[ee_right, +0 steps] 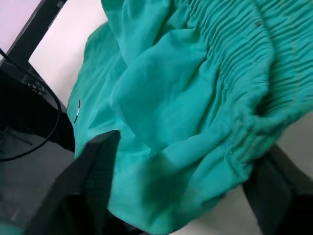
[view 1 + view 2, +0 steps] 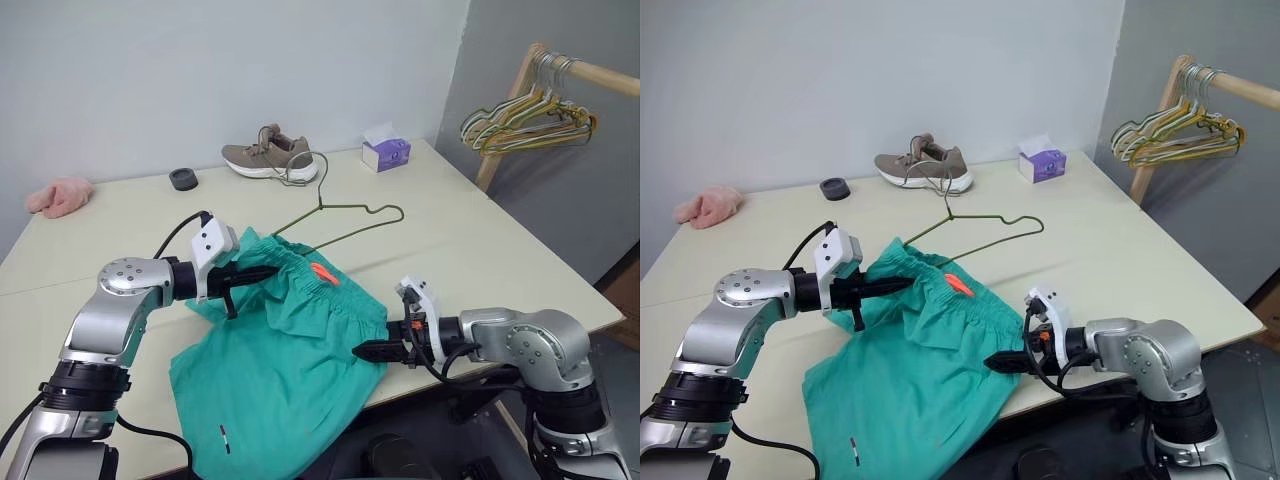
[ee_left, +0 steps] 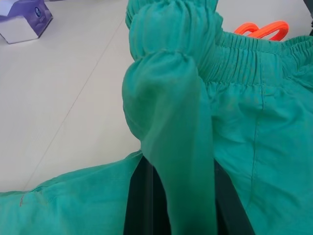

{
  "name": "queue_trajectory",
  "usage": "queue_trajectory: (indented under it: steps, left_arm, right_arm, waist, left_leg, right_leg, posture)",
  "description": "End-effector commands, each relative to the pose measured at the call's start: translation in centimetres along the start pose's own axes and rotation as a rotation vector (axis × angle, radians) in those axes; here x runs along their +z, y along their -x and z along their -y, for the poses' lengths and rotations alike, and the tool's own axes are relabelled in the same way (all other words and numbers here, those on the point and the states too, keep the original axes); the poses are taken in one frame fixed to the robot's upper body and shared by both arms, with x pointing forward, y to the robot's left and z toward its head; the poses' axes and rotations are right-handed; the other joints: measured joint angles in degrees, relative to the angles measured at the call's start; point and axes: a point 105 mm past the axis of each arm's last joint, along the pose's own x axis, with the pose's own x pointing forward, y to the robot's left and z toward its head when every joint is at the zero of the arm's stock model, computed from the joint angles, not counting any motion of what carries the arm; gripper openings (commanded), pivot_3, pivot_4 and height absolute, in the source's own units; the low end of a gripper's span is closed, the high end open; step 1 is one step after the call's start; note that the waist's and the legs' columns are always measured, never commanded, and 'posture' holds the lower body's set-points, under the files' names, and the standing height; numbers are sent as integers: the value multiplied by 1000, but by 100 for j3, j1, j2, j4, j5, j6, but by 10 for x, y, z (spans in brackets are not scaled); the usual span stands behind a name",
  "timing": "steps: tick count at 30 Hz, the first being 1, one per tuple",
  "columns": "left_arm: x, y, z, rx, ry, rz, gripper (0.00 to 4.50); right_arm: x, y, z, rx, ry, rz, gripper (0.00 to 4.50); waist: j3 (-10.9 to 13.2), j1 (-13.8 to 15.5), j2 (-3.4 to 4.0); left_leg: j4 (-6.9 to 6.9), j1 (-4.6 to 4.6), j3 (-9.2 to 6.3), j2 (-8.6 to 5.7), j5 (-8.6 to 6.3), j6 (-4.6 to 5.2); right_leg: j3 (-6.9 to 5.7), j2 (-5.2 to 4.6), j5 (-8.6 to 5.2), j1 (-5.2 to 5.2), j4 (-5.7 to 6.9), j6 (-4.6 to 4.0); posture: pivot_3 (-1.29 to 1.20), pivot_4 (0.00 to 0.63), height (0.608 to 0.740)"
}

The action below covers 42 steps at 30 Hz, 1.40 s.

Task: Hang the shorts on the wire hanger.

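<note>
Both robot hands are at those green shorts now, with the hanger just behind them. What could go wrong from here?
The shorts droop over the table edge, so they might slide off if the left gripper, shut on the waistband, slips. The right gripper has fabric between open fingers and may close on a bunched fold. Tugging could also knock the wire hanger, which has one end inside the waistband.

Head stereo pair looked forward and down over table (image 2: 470, 250); wrist cameras sat close along fingers, sharing shorts (image 2: 280, 370).
</note>
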Motion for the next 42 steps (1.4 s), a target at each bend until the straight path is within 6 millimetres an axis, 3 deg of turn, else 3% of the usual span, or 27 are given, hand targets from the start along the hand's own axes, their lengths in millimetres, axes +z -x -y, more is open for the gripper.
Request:
queue_trajectory:
  steps: [1,8,11,18,25,30,36,42]
  left_arm:
    - [16,8,-10,50,-43,43,0]
    - [17,14,-12,99,0,75,0]
    - [19,19,-7,89,50,97,0]
    - [32,37,21,-60,238,163,0]
    - [51,48,33,-155,366,251,0]
    - [40,51,49,-209,378,172,0]
    - [35,57,48,-209,373,125,0]
    - [17,61,47,-182,340,28,0]
  right_arm:
    - [9,-1,-1,-21,46,19,2528]
    - [13,4,18,-146,144,39,83]
    - [23,14,33,-208,185,67,35]
    - [54,58,72,-314,181,128,35]
    - [57,73,94,-361,184,104,35]
    - [62,76,98,-380,199,120,35]
    - [68,83,106,-412,186,148,35]
    - [65,89,104,-408,184,147,35]
  waist:
    - [0,0,0]
    - [0,3,1]
    - [0,1,1]
    - [5,15,7]
    - [7,53,10]
    - [10,39,16]
    - [12,99,19]
    - [17,128,26]
  left_leg:
    - [0,0,0,0,0,0]
    - [0,0,1,0,0,0]
    - [-1,0,0,0,0,0]
    - [-2,0,2,1,-1,2]
    - [-1,2,3,1,-1,3]
    - [-2,1,9,1,-2,4]
    - [1,2,10,0,-2,4]
    - [-5,0,10,1,-2,3]
  right_leg:
    - [-1,0,0,0,0,0]
    - [0,0,-1,0,0,1]
    - [-1,0,-1,0,-2,2]
    - [-1,1,-1,0,-2,2]
    - [-2,2,-1,4,-3,2]
    - [7,2,-1,1,-3,1]
    - [7,2,-1,2,-5,1]
    - [7,2,-1,-3,-6,-1]
  posture:
    - [-323,0,740]
    - [-307,0,740]
    - [-301,0,740]
    - [-288,0,740]
    - [-282,0,740]
    - [-282,0,740]
    - [-275,0,740]
    - [-278,0,740]
